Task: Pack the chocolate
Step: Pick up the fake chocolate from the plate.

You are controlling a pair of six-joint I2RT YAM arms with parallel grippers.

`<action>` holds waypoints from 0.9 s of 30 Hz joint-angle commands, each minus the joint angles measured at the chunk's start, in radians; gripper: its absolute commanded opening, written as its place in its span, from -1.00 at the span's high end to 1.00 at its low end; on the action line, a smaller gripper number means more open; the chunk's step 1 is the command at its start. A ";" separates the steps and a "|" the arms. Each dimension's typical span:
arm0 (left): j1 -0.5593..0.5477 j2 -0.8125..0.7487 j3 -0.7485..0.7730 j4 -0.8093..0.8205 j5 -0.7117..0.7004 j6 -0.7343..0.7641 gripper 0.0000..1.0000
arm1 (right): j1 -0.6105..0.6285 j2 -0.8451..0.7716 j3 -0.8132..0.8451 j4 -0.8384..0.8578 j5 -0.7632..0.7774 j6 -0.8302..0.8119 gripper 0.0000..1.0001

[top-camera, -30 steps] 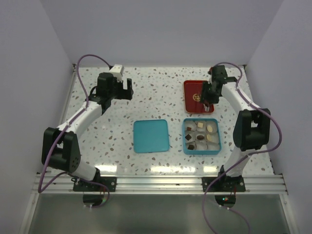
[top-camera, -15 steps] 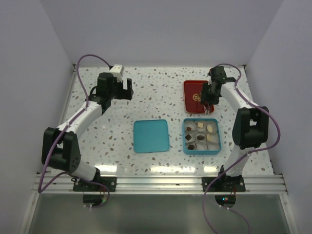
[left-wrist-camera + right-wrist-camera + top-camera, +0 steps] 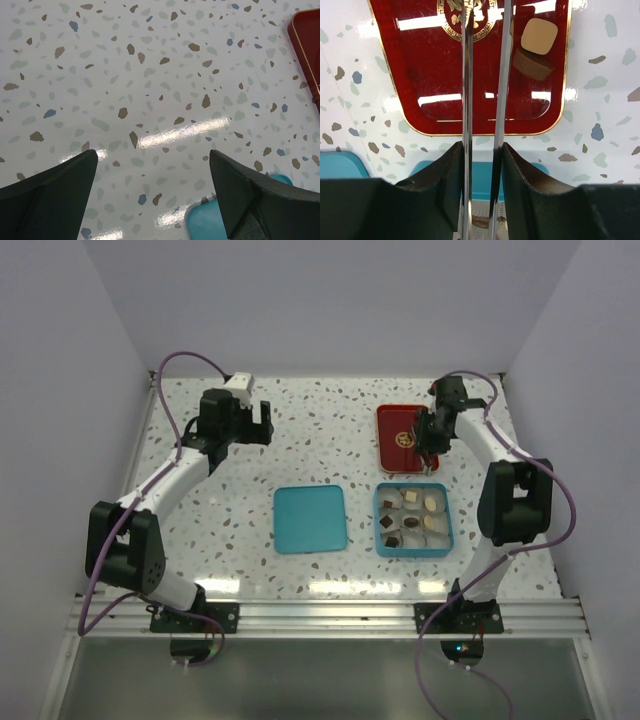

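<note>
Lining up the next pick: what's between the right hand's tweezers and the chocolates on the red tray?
Only bare red tray, per the right wrist view; the tweezers in the right hand sit beside both chocolates, not touching.

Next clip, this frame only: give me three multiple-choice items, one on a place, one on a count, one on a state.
1. Where does the teal lid lie relative to the teal box?
A) on top of it
B) flat on the table, on the left arm's side of it
C) leaning on the back wall

2. How many chocolate pieces show on the red tray in the right wrist view?
A) none
B) two
C) five

3. How do the fingers of the left gripper stand?
A) open, holding nothing
B) shut on a chocolate
C) shut on the lid

Answers:
1 B: the top view shows the lid beside the box, not on it.
2 B: a tan square piece and a brown piece lie near one edge of the tray.
3 A: the left wrist view shows only table and a corner of the teal lid between the spread fingers.
</note>
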 commanded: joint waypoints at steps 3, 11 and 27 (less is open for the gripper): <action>-0.004 -0.018 0.014 0.028 0.001 0.008 -1.00 | -0.005 -0.053 0.041 0.001 -0.022 -0.008 0.43; -0.004 -0.022 0.014 0.028 0.002 0.007 -1.00 | -0.005 -0.142 0.047 -0.053 -0.060 -0.013 0.51; -0.004 -0.031 0.014 0.030 0.013 0.002 -1.00 | -0.002 -0.360 -0.030 -0.177 -0.084 -0.013 0.57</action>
